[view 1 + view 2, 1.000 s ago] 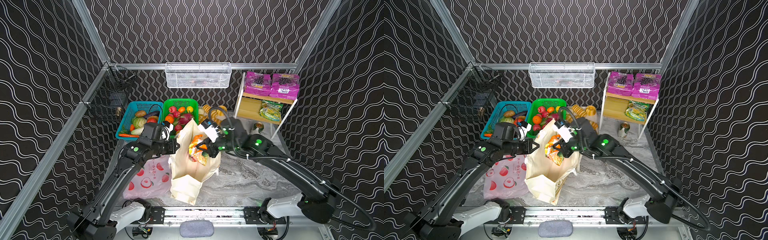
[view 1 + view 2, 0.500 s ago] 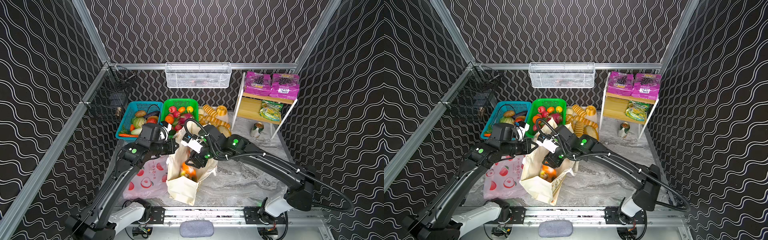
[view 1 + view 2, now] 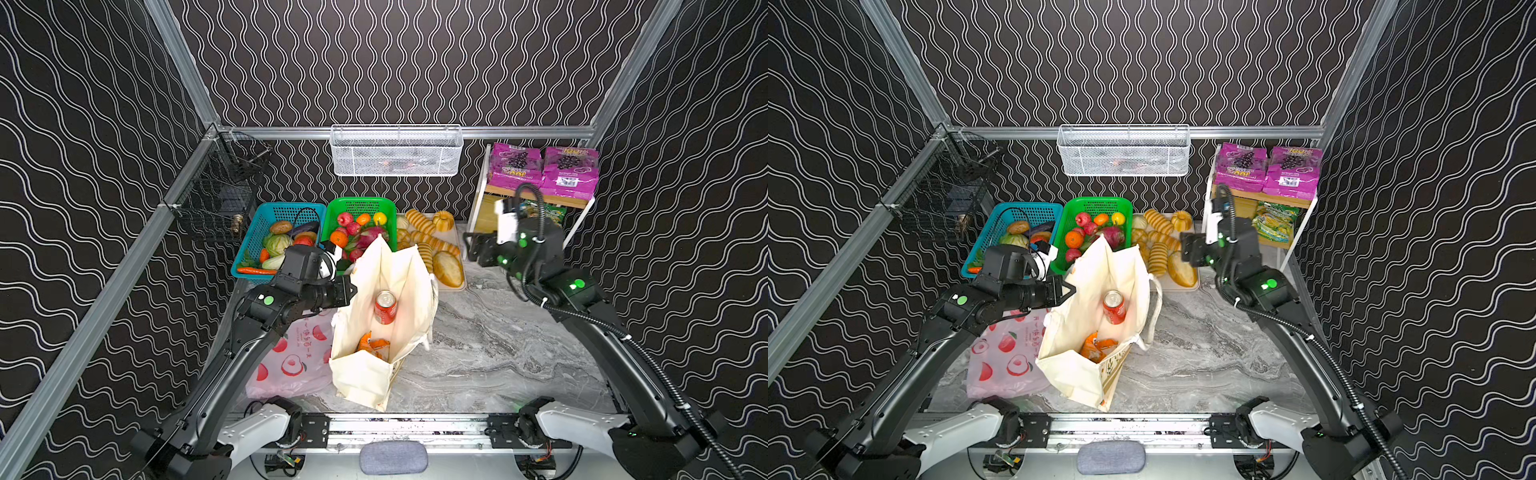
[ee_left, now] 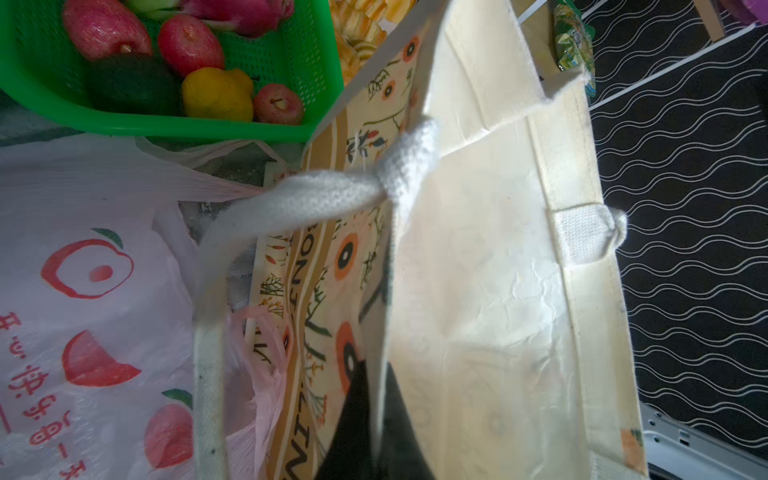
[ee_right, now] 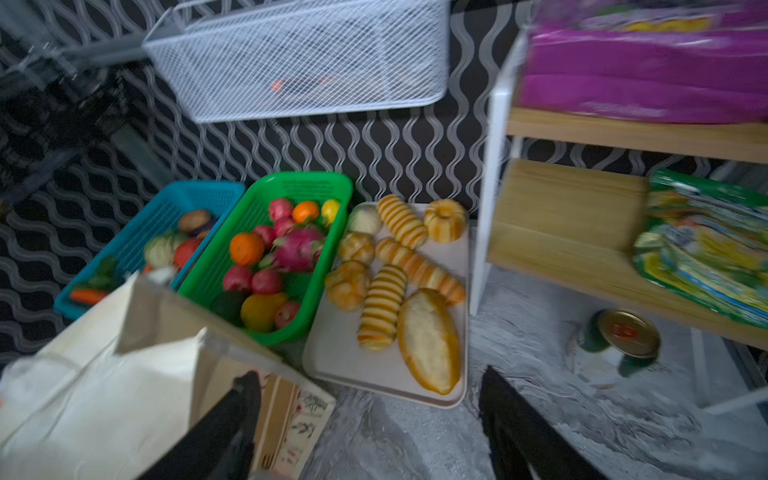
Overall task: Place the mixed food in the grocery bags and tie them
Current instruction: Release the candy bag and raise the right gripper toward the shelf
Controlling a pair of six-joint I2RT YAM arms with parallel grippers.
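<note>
While the left arm reaches forward and level above the thin pink plastic carrier [image 3: 291, 357], the left gripper [image 3: 352, 288] is clamped on the left rim of the cream cloth tote [image 3: 361, 374]. One carrier lies flat, touching one upright, open-mouthed tote. The tote contains one red soda can [image 3: 385, 306] and one orange-yellow snack bag [image 3: 372, 345]. One pink dragon fruit [image 3: 368, 237] lies in the green plastic basket [image 3: 357, 205]. The right arm is raised, elbow bent, near the bread tray [image 5: 340, 361]. The right gripper [image 5: 374, 424] stands wide and empty. Two purple grape-printed packets [image 3: 515, 168] sit atop the white shelf [image 3: 478, 195].
</note>
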